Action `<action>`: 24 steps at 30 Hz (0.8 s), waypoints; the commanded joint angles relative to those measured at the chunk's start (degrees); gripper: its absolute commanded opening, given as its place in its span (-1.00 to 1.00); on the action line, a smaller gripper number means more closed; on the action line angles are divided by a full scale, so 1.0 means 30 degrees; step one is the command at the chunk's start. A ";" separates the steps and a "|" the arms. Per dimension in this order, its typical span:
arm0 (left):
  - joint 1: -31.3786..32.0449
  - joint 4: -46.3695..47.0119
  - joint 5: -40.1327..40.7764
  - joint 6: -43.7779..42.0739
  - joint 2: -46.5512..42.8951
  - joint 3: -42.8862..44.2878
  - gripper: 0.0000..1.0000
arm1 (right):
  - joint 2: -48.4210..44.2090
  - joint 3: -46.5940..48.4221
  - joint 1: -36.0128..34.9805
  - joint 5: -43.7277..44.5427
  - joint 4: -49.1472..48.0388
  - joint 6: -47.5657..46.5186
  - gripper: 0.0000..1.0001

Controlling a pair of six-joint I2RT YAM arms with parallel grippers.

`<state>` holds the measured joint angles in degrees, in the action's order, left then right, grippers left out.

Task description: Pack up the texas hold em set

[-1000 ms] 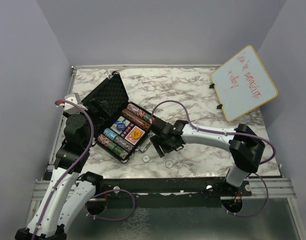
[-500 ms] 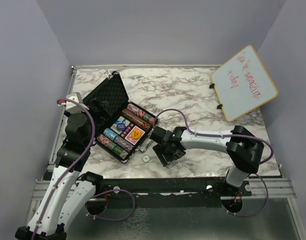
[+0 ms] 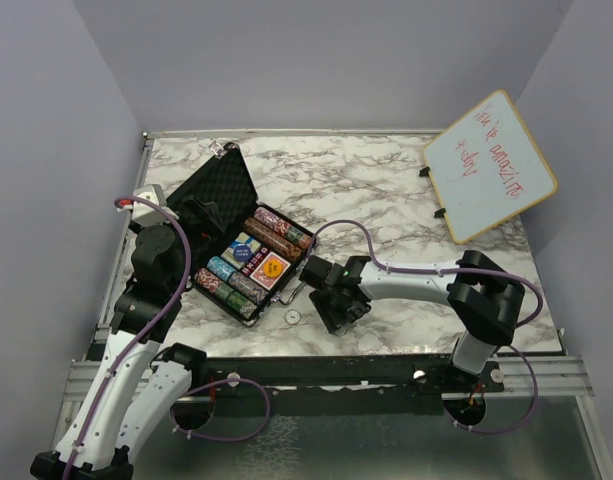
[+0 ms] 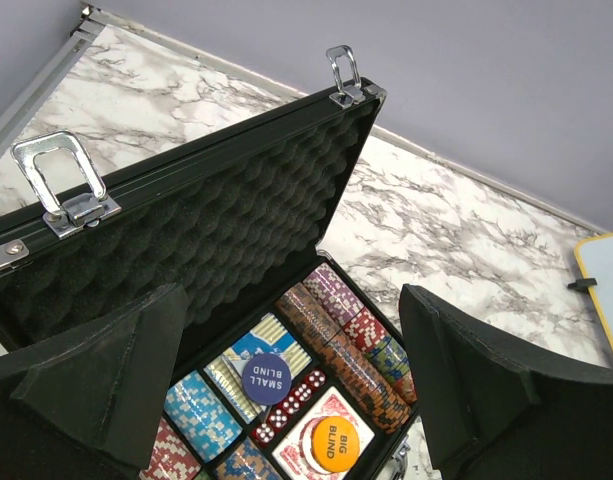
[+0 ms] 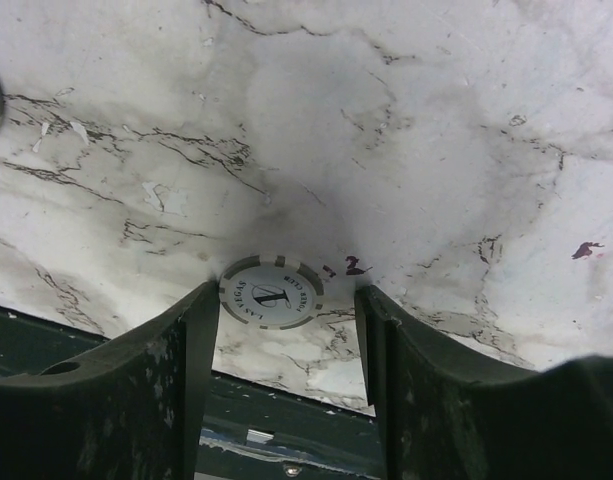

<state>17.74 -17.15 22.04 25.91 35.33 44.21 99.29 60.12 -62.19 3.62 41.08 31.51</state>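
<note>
The black case (image 3: 218,188) lies open at the table's left, its foam-lined lid (image 4: 216,215) tilted back. Its tray holds striped chip stacks (image 4: 341,330), red dice (image 4: 286,405), a blue SMALL BLIND button (image 4: 268,377) and an orange BIG BLIND button (image 4: 336,443). My left gripper (image 4: 296,390) hangs open above the tray, holding nothing. My right gripper (image 5: 286,300) is down at the marble near the front edge, open. A white poker chip (image 5: 272,292) lies flat between its fingers; the left finger is at its rim and the right finger stands apart. A second loose chip (image 3: 292,316) lies on the table beside the case.
A wood-framed whiteboard (image 3: 489,165) with red writing stands tilted at the back right. The table's front edge (image 5: 286,385) runs just in front of the right gripper's fingers. Silver latches (image 4: 61,180) stick up from the lid's rim.
My right gripper has moved toward the front edge, down over a loose white chip, and its jaws have narrowed. The left arm has not moved.
</note>
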 commanded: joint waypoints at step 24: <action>0.0035 -0.1113 -0.6741 0.1470 0.1189 0.0703 0.90 | -0.1575 -0.1031 -0.0073 0.1460 -0.1711 0.0858 -0.04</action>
<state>17.74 -17.78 14.06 28.75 37.04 44.25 97.10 58.00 -62.19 6.57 39.35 33.23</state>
